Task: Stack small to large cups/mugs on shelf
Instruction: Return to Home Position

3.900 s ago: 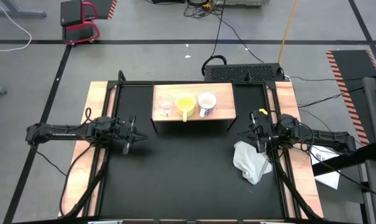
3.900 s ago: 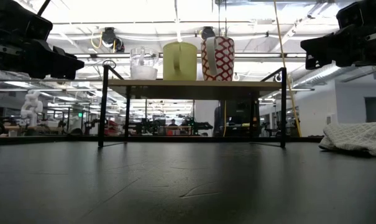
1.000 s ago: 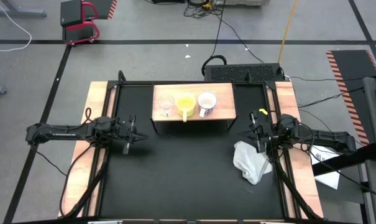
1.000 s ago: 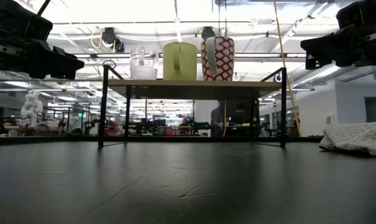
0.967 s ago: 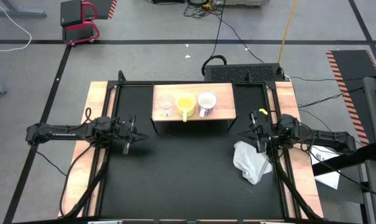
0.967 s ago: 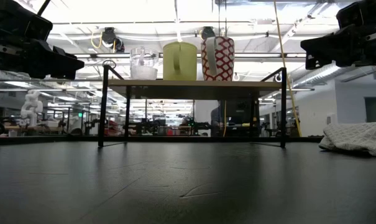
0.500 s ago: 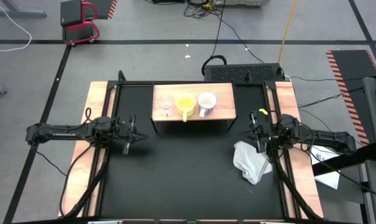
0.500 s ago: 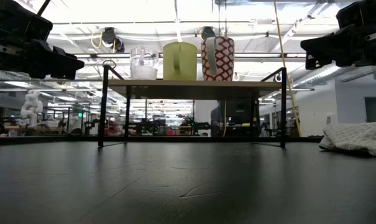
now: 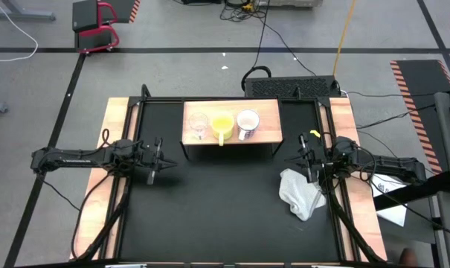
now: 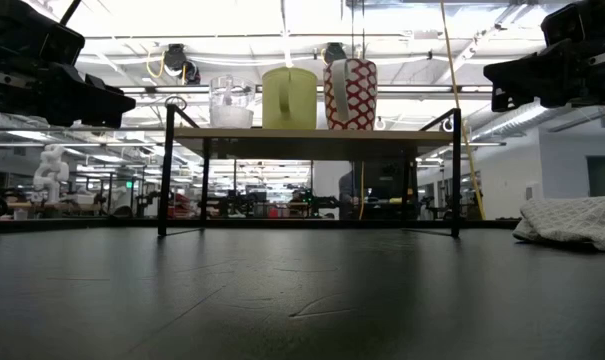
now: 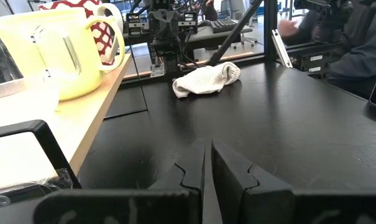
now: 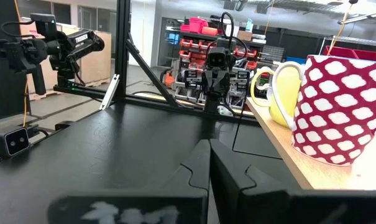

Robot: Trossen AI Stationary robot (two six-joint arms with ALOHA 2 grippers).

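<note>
The light wooden shelf (image 9: 265, 135) stands at the table's far middle. On its top, in a row from left to right, stand the clear glass cup (image 9: 198, 123), the yellow mug (image 9: 222, 125) and the white mug with the dark pattern (image 9: 247, 123), each on its base. The low view shows the same row: glass cup (image 10: 231, 103), yellow mug (image 10: 289, 98), patterned mug (image 10: 350, 94). My left gripper (image 9: 161, 160) hovers shut at the table's left side, pointing level toward the right. My right gripper (image 9: 299, 158) hovers shut at the right side, pointing left. Neither holds anything.
A crumpled white cloth (image 9: 300, 192) lies on the black tabletop just in front of my right gripper. Wooden side boards (image 9: 119, 119) flank the table. A person's arm (image 11: 362, 50) shows beyond the table in the left wrist view. Bare tabletop (image 9: 225, 208) spreads in front of the shelf.
</note>
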